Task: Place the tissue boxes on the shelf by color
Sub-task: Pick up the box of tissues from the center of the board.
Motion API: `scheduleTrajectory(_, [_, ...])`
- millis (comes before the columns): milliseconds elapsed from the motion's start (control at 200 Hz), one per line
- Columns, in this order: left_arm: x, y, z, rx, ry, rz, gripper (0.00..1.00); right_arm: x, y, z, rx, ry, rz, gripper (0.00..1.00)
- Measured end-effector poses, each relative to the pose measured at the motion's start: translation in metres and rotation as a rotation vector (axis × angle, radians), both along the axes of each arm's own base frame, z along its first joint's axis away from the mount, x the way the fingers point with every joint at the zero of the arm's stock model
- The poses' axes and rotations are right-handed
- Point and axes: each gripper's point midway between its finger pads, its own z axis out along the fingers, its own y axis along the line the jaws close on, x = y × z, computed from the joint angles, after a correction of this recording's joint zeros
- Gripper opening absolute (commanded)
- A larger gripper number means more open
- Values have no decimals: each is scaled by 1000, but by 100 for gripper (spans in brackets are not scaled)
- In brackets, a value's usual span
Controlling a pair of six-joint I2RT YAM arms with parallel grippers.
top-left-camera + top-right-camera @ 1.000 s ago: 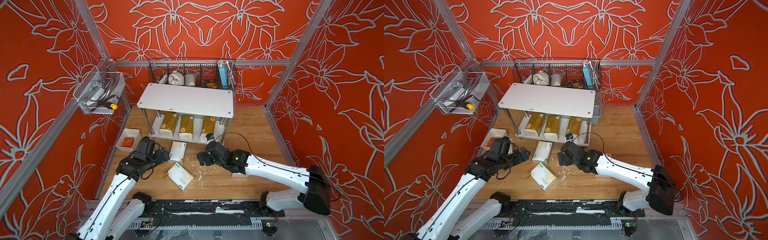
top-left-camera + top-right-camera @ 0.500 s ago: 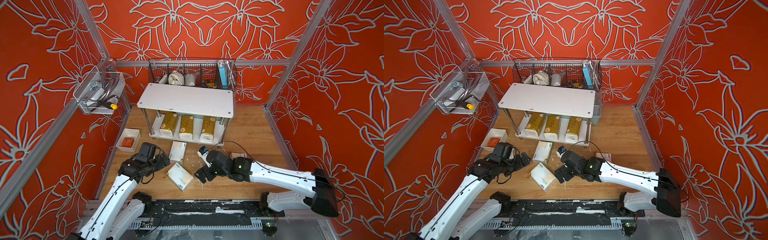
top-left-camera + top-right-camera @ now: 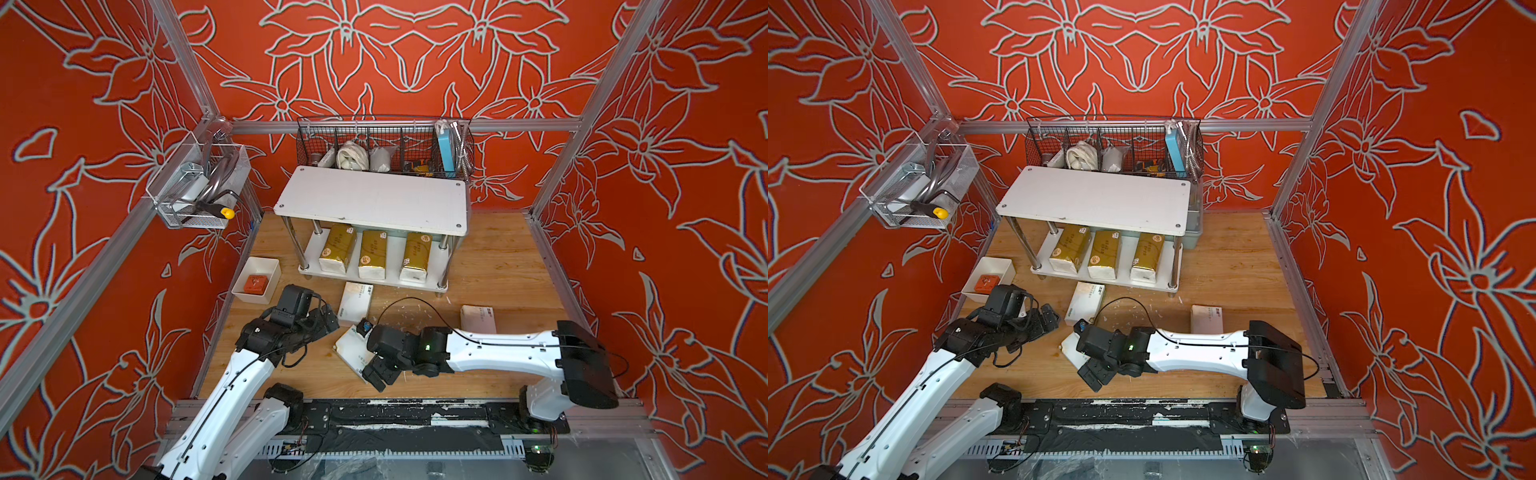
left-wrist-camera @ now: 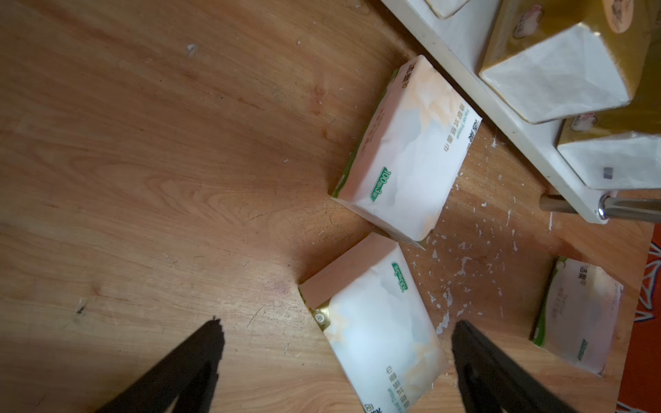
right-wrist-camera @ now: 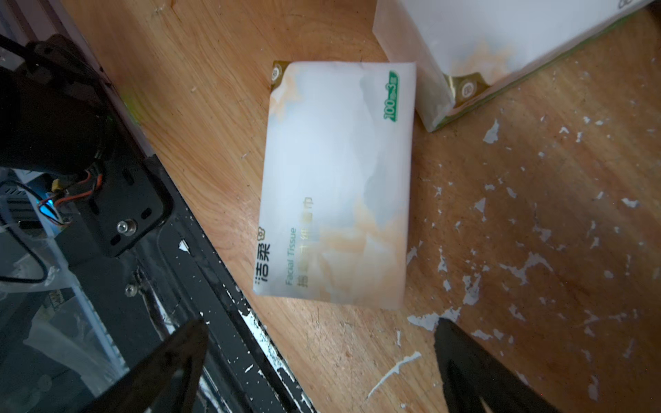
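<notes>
Three gold tissue boxes (image 3: 372,253) (image 3: 1104,253) stand in a row on the lower tier of the shelf (image 3: 370,195) (image 3: 1096,199). Three white ones lie on the wooden floor: one by the shelf's front (image 3: 355,303) (image 4: 404,161), one near the front edge (image 3: 351,347) (image 5: 336,178), and one at the right (image 3: 478,318), partly behind my right arm. My left gripper (image 3: 328,322) (image 4: 338,332) is open, with the near box (image 4: 379,329) showing between its fingers. Also open, my right gripper (image 3: 376,372) (image 5: 320,327) hangs over that box's other end and holds nothing.
A small white tray (image 3: 255,278) with an orange block sits by the left wall. A black wire basket (image 3: 384,145) of oddments hangs behind the shelf, and a clear bin (image 3: 195,191) on the left wall. A black rail (image 3: 395,411) edges the front. White flakes litter the floor.
My right gripper has swung from the shelf's front toward the front edge, over the near white box. The left gripper has shifted slightly toward the front. Both stayed open.
</notes>
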Motion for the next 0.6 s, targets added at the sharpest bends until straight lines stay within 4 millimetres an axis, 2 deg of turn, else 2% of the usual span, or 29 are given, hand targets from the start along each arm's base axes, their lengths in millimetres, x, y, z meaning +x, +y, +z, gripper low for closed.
scheduleTrajectory(205, [0, 1, 3, 1, -14, 2, 99, 6, 13, -15, -36, -12, 2, 99])
scheduleTrajectory(601, [-1, 2, 5, 3, -30, 4, 99, 6, 15, -49, -109, 2, 2, 99])
